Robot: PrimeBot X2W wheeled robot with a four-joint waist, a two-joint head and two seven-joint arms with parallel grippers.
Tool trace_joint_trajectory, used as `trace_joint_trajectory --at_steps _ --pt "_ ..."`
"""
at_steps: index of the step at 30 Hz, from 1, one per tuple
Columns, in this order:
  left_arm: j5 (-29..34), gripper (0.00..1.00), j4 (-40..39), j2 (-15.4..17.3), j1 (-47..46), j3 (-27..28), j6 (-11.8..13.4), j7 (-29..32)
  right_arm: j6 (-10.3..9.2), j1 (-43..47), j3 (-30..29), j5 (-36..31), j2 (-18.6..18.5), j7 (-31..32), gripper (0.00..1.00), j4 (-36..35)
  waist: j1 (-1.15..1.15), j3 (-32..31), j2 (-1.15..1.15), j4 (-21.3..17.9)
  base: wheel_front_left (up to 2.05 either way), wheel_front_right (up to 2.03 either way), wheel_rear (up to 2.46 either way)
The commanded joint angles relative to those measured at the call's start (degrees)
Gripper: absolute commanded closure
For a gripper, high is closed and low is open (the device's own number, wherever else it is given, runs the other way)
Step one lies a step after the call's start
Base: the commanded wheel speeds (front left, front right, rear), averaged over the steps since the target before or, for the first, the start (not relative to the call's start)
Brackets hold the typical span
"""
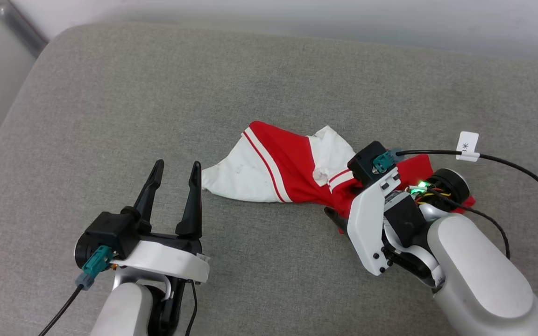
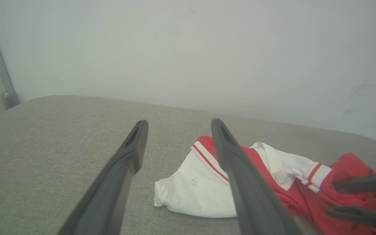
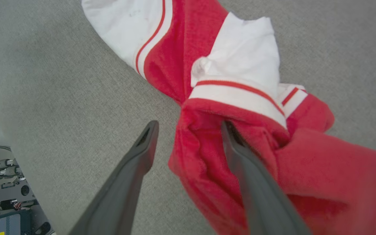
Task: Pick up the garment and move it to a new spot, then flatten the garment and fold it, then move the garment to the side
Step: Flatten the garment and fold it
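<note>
The garment (image 1: 292,168) lies crumpled on the grey cushion (image 1: 157,93), its red body bunched and its white sleeves with striped trim turned up. My right gripper (image 3: 189,127) is open and points down at its right part. One finger (image 3: 256,182) rests on the red cloth, and the other (image 3: 126,182) is over the bare cushion beside a red fold. My left gripper (image 1: 177,168) is open and empty, just left of the white sleeve (image 2: 194,192) and not touching it. In the left wrist view the right gripper's fingers (image 2: 364,186) show over the red cloth.
The cushion's rounded left edge (image 1: 12,121) drops off toward the floor. A pale wall (image 2: 188,49) stands behind it. A black cable with a white tag (image 1: 467,145) runs from my right wrist across the cushion's right side. Bare cushion lies to the left and back.
</note>
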Motion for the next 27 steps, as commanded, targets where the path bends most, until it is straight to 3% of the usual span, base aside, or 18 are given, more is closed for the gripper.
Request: trace_joint_trajectory --at_steps 1,2,8,12,21,27 --pt "0.5 0.00 0.3 -0.3 -0.8 0.6 -0.4 -0.1 -0.04 -1.4 0.6 0.1 -0.1 -1.1 0.73 1.7 0.00 0.4 0.00 0.3 0.00 0.00 0.00" --pt "0.8 0.00 0.5 -0.5 -0.7 0.8 -0.5 -0.1 -0.04 -1.8 0.8 0.5 0.0 -1.7 1.00 2.4 0.00 0.5 0.00 0.2 0.00 0.00 0.00" --pt "2.2 0.00 0.9 -1.0 0.2 2.2 -1.0 -0.1 -0.04 -3.8 1.1 -0.3 -0.3 -6.7 1.00 2.1 0.00 -0.4 0.00 -1.8 0.00 0.00 0.00" --pt "3.1 0.00 1.1 -0.9 0.4 2.6 -1.3 -0.1 -0.04 -2.5 -3.5 -0.9 -0.2 -9.9 1.00 -0.8 0.00 -1.4 0.00 -3.8 0.00 0.00 0.00" --pt "3.9 0.00 1.2 -0.9 1.5 3.4 -1.6 -0.1 -0.04 11.2 -27.0 -1.5 4.4 -12.7 1.00 -6.4 0.00 -2.9 0.00 -7.5 0.00 0.00 0.00" --pt "4.1 0.00 1.7 -0.6 1.6 3.6 -1.9 -0.1 -0.03 21.7 -42.8 3.0 9.0 -14.5 1.00 -3.5 0.00 -3.3 0.00 -8.1 0.00 0.00 0.00"
